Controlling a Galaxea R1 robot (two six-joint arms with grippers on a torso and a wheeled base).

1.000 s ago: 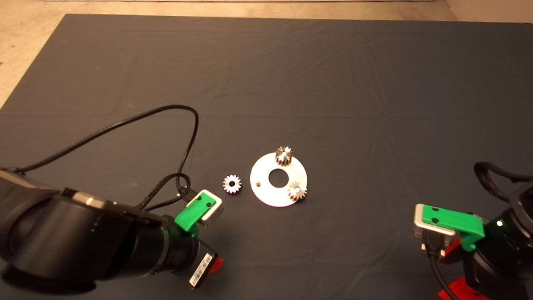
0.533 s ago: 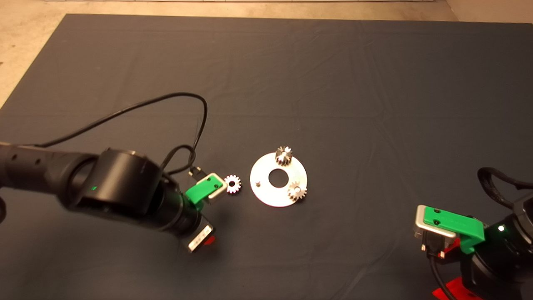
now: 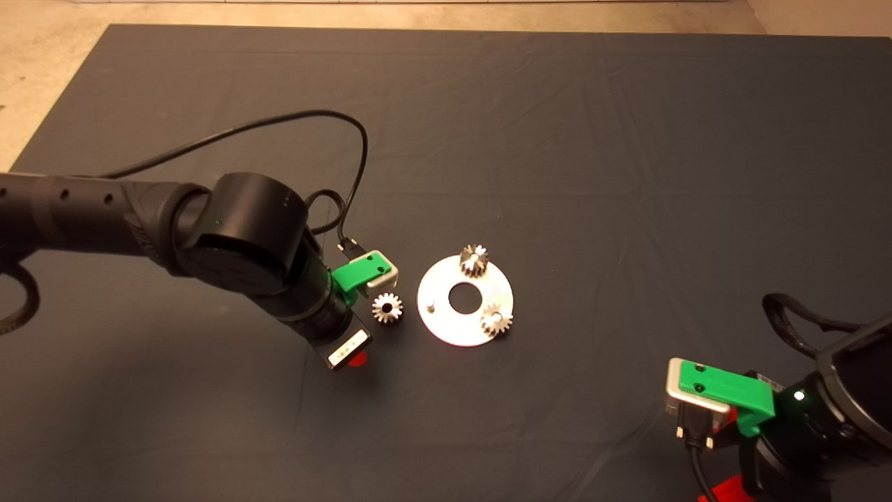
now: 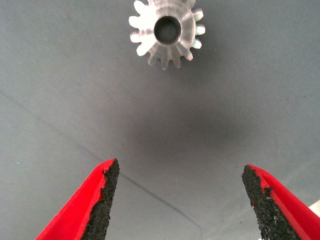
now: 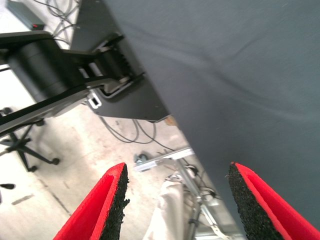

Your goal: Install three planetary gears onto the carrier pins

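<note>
Covering nearly the whole tabletop is a dark mat (image 3: 557, 139), faintly creased, with a strip of pale floor (image 3: 42, 63) showing past its far and left edges. Near the middle lies the shiny round disc (image 3: 465, 329) with its large central hole. Two of the planetary gears sit on carrier pins, one at the disc's far edge (image 3: 474, 260) and one at its near right edge (image 3: 497, 320); a bare pin (image 3: 431, 305) stands at the left side. The loose third gear (image 3: 387, 307) lies flat on the mat just beside the disc's left rim, bore up.

Reaching in from the left, the black arm angles down with a cable looping behind it, and the left gripper (image 4: 181, 200) hangs above the mat close to the loose gear, fingers spread wide and holding nothing. The right gripper (image 5: 177, 202) waits at the lower right edge, fingers likewise apart, its wrist view taking in floor, cables and a chair base beyond the mat.
</note>
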